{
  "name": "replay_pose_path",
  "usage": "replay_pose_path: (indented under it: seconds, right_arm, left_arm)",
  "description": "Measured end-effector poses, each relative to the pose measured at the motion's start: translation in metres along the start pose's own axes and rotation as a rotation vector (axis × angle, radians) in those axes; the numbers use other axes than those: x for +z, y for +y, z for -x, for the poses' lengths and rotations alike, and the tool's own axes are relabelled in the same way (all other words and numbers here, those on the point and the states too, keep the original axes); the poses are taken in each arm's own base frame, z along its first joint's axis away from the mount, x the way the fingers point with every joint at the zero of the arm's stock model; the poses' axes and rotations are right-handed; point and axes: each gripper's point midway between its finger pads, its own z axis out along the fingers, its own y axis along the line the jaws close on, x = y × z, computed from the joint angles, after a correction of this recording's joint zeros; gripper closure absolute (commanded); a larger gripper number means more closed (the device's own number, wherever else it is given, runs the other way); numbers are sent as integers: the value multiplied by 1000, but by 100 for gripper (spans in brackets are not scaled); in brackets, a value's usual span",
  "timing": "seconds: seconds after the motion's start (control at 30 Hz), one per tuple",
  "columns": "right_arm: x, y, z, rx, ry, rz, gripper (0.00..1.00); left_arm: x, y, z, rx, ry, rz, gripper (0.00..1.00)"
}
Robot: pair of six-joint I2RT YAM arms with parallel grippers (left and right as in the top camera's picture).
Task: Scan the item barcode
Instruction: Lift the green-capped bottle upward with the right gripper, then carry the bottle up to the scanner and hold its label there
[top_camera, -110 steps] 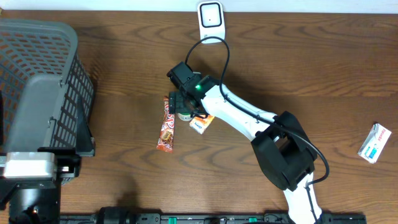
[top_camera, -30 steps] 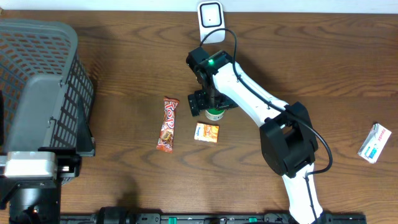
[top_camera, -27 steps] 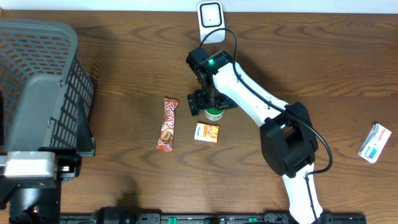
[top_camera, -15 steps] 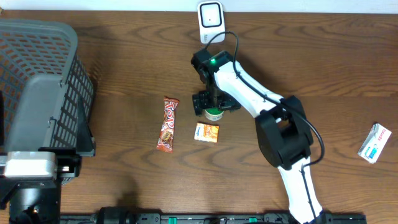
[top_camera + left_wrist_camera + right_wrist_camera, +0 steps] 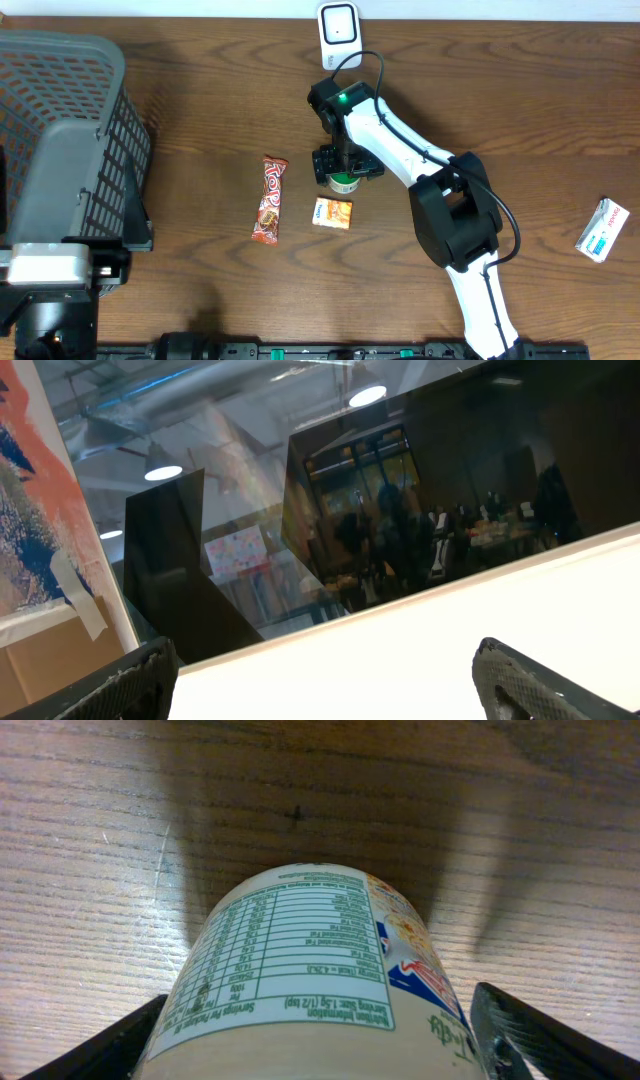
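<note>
The right hand (image 5: 318,1042) sits around the cup (image 5: 300,945) in the middle of the table (image 5: 520,90), near the scanner (image 5: 339,25) at the far edge, but I cannot tell if it squeezes, so the scan looks still to do.

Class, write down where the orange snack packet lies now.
Overhead view, mid-table: the orange snack packet lies just below the cup, right of the candy bar.

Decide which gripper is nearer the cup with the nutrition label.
Right. The right gripper straddles the cup; the left gripper is far off near the basket.
</note>
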Motion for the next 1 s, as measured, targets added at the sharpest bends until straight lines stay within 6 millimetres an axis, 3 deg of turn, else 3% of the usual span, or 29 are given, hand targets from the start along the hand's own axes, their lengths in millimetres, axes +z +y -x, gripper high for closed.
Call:
replay_pose_path:
  seconds: [0.13,0.4,0.6,1.0]
  right_arm:
    - [0,1,-1,0,1,-1,24]
    - [0,4,-3,1,3,-4,20]
    - [1,10,4,6,-33,1,24]
    - [1,12,1,18,-29,-7,42]
  left_arm:
    - [0,0,0,0,0,0,6]
    - [0,0,0,0,0,0,6]
    - [0,0,0,0,0,0,6]
    - [0,0,0,0,0,0,6]
